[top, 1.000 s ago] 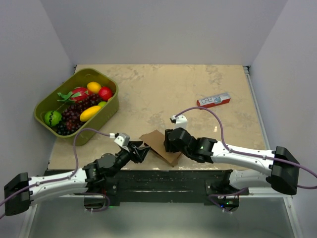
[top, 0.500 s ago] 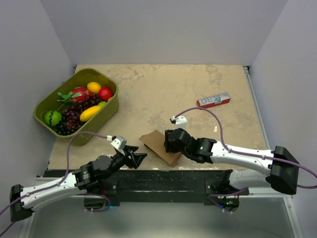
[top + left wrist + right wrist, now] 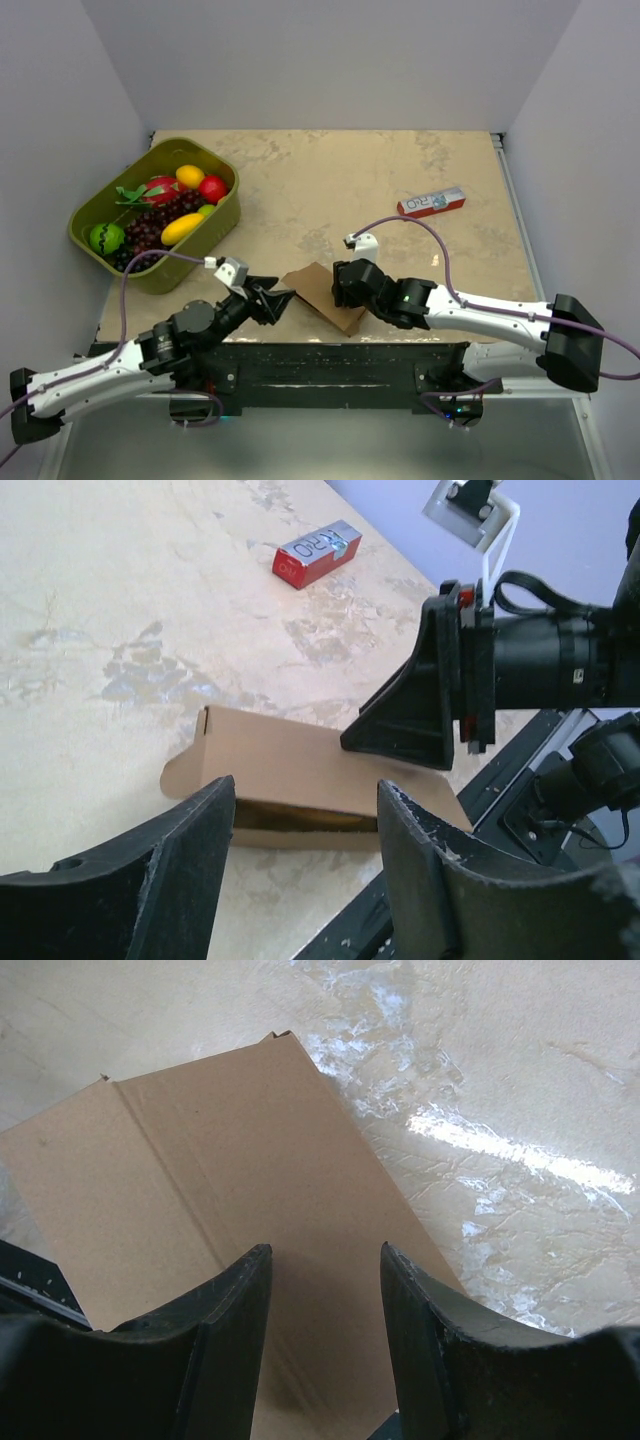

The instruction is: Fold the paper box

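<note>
The paper box (image 3: 318, 290) is a flat piece of plain brown cardboard lying near the table's front edge. In the left wrist view the paper box (image 3: 280, 765) shows a dark slit along its near side and a small flap at its left end. My left gripper (image 3: 281, 299) is open just left of it, with nothing between the fingers (image 3: 190, 850). My right gripper (image 3: 341, 287) is open too, its tips above the box's right part (image 3: 200, 1180). One right finger (image 3: 405, 720) hangs over the cardboard's top face.
An olive basket (image 3: 205, 250) of toy fruit stands at the left. A narrow red-and-white carton (image 3: 431, 203) lies at the right of the table. The black front rail (image 3: 330, 362) runs just in front of the box. Grey walls close in three sides.
My left arm has swung its elbow back and left, and its gripper has risen beside the box's left edge, a little wider. The right arm and box have not moved.
</note>
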